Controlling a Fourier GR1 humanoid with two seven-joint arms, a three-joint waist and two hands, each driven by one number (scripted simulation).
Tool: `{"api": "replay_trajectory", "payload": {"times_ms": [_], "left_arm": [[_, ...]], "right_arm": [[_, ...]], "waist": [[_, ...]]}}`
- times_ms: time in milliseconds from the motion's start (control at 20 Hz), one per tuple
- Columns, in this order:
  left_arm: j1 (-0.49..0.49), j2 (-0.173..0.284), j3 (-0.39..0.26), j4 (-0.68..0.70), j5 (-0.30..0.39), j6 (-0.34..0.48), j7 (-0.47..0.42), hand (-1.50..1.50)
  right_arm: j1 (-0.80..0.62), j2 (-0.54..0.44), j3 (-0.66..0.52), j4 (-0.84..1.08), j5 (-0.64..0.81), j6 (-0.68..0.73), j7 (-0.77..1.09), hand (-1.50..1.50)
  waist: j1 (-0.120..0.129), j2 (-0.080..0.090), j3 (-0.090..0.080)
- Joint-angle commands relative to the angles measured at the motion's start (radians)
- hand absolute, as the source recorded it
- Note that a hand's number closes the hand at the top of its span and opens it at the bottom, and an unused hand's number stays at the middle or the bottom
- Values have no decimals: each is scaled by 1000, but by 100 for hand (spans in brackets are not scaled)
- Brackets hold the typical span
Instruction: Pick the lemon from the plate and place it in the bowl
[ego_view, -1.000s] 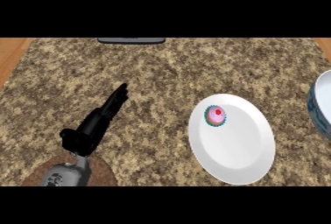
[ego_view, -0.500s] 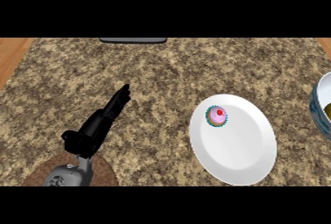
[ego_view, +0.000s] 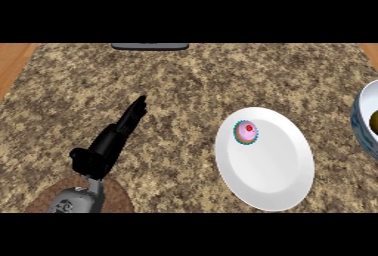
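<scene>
Counter (ego_view: 184, 90) speckled brown granite, fills most of the view. White plate (ego_view: 269, 170) sits right of centre; vs a second ago it is in almost the same place in view. Bowl (ego_view: 363, 125) at the right edge now shows more of its rim and inside. Left hand (ego_view: 111, 142) lies low left on the counter, fingers straight and released, holding nothing, pose unchanged. Right hand is out of view. On the plate's upper left: a small pink cupcake (ego_view: 246, 132), no lemon there. Yellow-green lump (ego_view: 374, 119) inside the bowl, only partly visible; looks like the lemon, can't confirm. My read: the lemon is already in the bowl, task done or nearly so.
</scene>
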Motion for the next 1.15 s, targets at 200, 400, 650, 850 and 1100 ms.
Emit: {"api": "replay_trajectory", "payload": {"times_ms": [200, 400, 650, 850, 1100], "left_arm": [[5, 8, 16, 23, 5, -13, -15, 0], [38, 21, 12, -20, 7, -26, -20, 0], [12, -5, 2, -18, 11, -21, -16, 0], [-2, 2, 17, -37, 14, -7, 41, 0], [6, -7, 0, -23, 4, -12, 21, 0]], "right_arm": [[-43, -124, -195, 217, -158, 59, 4, -150], [15, -254, -286, 355, -204, 100, -68, -150], [98, -321, -360, 483, -246, 126, -210, -150], [171, -405, -393, 536, -263, 197, -253, -150], [225, -411, -396, 583, -270, 289, -322, -150]], "waist": [[-3, 1, 0], [2, 3, 2], [3, 8, 6], [-5, 7, 9], [-3, 8, 9]]}}
